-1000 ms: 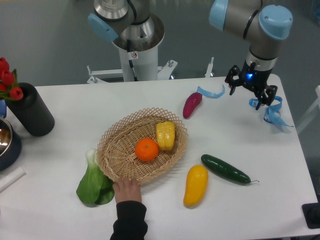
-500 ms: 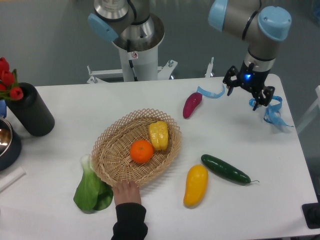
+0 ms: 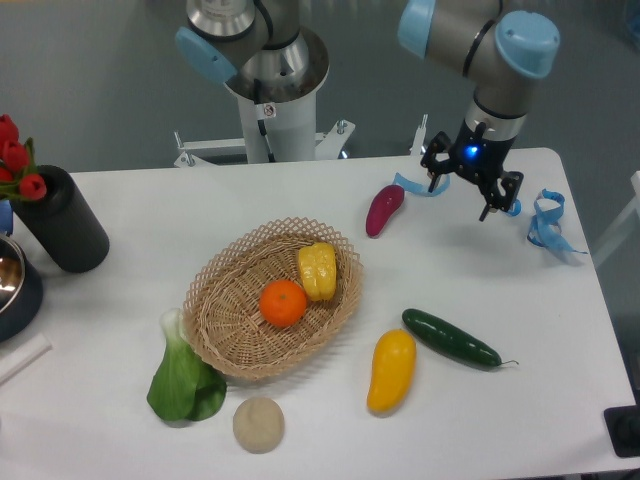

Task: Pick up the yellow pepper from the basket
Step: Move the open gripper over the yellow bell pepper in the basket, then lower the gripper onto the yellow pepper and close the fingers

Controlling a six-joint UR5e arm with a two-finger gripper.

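Observation:
The yellow pepper [image 3: 318, 270] lies in the right part of the oval wicker basket [image 3: 225, 335], next to a round orange [image 3: 283, 302]. The basket sits at the middle of the white table. My gripper [image 3: 466, 192] hangs open and empty above the table's back right, well to the right of and behind the basket. Nothing is between its fingers.
A purple sweet potato [image 3: 384, 209] lies left of the gripper; blue ribbon [image 3: 546, 222] to its right. A cucumber [image 3: 450, 338] and a smooth yellow-orange fruit [image 3: 391, 370] lie right of the basket. Bok choy [image 3: 183, 378] and a beige round thing [image 3: 259, 424] lie in front. A black vase [image 3: 60, 220] stands left.
A person's hand slid the basket left, then withdrew, leaving a beige round thing at the front. My gripper has moved left, toward the sweet potato.

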